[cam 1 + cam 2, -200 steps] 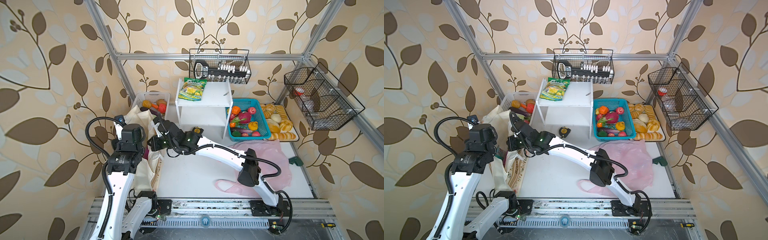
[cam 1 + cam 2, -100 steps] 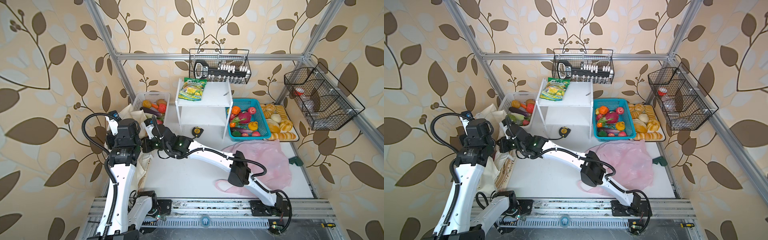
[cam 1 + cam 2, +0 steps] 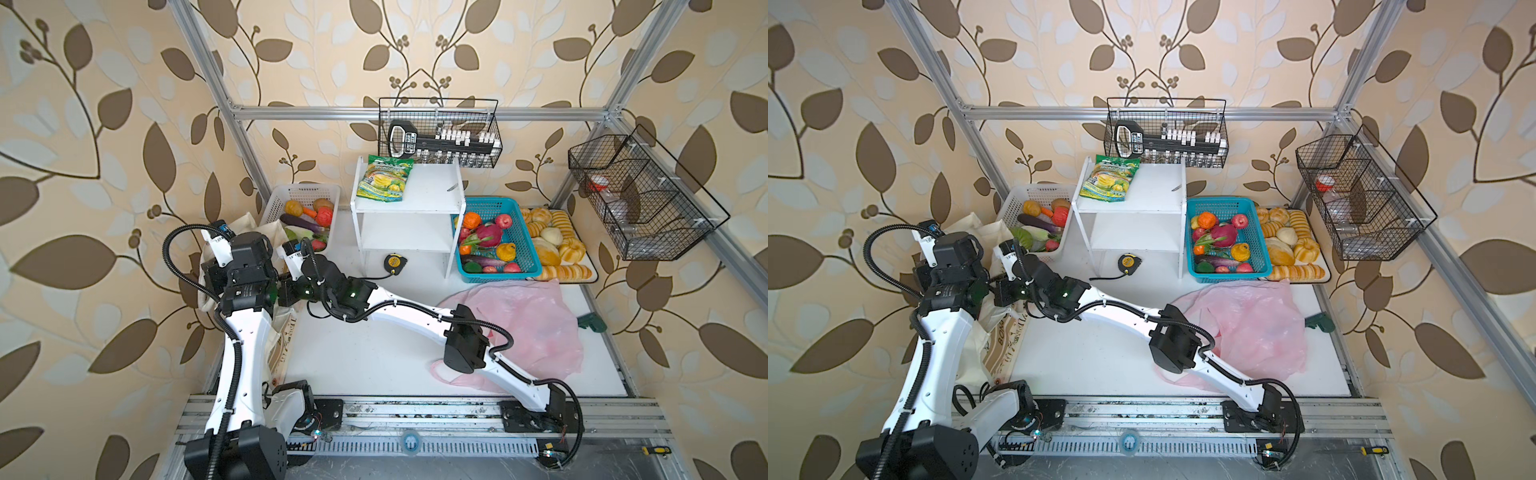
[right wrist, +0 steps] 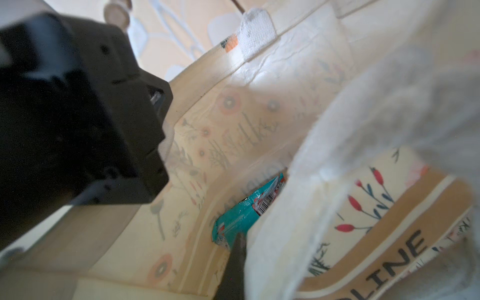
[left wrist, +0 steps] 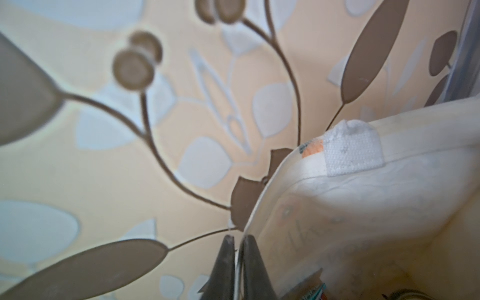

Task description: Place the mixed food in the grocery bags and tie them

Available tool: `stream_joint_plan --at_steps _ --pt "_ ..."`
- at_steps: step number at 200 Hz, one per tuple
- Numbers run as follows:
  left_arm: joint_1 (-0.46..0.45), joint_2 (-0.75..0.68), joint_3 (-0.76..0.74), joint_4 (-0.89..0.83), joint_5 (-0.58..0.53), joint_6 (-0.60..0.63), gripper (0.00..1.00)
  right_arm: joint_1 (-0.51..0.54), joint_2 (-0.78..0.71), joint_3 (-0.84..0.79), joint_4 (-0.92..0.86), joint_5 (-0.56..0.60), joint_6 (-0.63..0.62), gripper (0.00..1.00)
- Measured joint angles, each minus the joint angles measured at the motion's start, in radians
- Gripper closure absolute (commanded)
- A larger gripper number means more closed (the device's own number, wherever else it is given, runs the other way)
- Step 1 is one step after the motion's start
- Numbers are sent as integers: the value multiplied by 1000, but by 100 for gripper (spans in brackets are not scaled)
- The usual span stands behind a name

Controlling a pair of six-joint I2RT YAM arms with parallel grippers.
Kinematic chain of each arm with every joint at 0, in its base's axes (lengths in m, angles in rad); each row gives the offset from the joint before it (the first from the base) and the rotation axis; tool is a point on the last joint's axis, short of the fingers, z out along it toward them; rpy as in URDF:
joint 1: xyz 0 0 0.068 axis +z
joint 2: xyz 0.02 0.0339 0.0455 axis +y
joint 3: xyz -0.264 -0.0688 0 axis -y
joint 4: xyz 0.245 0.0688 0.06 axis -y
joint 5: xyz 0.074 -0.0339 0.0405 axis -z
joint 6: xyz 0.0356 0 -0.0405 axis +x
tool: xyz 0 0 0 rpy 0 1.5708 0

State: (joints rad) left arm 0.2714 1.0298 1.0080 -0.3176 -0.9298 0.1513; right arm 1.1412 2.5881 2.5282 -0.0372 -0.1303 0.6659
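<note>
The cream canvas tote (image 3: 284, 332) stands at the left edge of the bench (image 3: 353, 357), against the wallpapered wall, and both arms meet over its mouth in both top views. In the left wrist view the left hand (image 5: 239, 239) is nearly shut, its two dark fingers pinching the thin rim of the tote's wall. The right hand (image 4: 241, 237) reaches across to the tote's mouth with its jaws closed. One dark finger shows in the right wrist view and the other is hidden by a fold of the tote's near wall, which it appears to grip. Deep inside the tote, just past that finger, lies the teal-and-red snack packet (image 4: 241, 213). Behind the tote sits a white basket (image 3: 307, 193) of toy vegetables. Beside that basket is a white shelf (image 3: 415, 195) with the green-and-yellow snack packet (image 3: 384, 183) on top and a yellow tape measure (image 3: 395, 262) at its foot. Further right, a blue basket (image 3: 528, 249) holds the magenta dragon fruit (image 3: 488, 235) with red, orange and yellow fruits around it. In front of that basket the pink plastic bag (image 3: 532, 328) lies slumped on the bench under the right arm. The tan bread rolls (image 3: 548, 237) fill a tray at the far right.
</note>
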Motion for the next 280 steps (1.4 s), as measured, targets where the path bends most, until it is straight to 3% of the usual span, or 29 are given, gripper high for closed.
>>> stream_joint_plan --at_steps 18,28,49,58,67,80,96,109,135,175,207,235,258,280 --pt "43 42 26 -27 9 -42 99 -3 0 0 -4 -3 -6 99" --pt "59 52 39 -43 16 -65 89 -5 0 0 -7 -7 -13 92" --pt "70 52 66 -92 38 -100 84 -9 -8 -11 -1 -20 -32 74" --pt "70 52 77 -111 51 -110 79 -12 -21 -25 4 -27 -30 68" --pt "70 51 91 -132 66 -122 67 -16 -38 -40 2 -34 -34 60" --pt "70 44 110 -153 89 -148 64 -19 -60 -48 -6 -40 -40 53" --pt "70 27 132 -183 114 -164 57 -22 -100 -64 -21 -45 -56 50" --pt "70 11 159 -217 135 -185 40 -23 -143 -85 -31 -46 -63 47" --pt "68 -8 233 -278 164 -197 18 -23 -240 -138 -56 -34 -75 43" --pt "26 -24 395 -389 264 -212 10 -23 -444 -309 -117 24 -118 41" --pt "-52 -58 534 -476 519 -229 11 -22 -742 -654 -146 132 -176 41" --pt "-117 -121 576 -466 954 -333 15 -32 -1125 -1135 -56 245 -195 47" --pt "-149 -207 438 -264 1347 -548 16 -81 -1397 -1459 -38 328 -114 50" --pt "-227 -232 253 -67 1589 -749 16 -202 -1598 -1690 -119 390 5 51"
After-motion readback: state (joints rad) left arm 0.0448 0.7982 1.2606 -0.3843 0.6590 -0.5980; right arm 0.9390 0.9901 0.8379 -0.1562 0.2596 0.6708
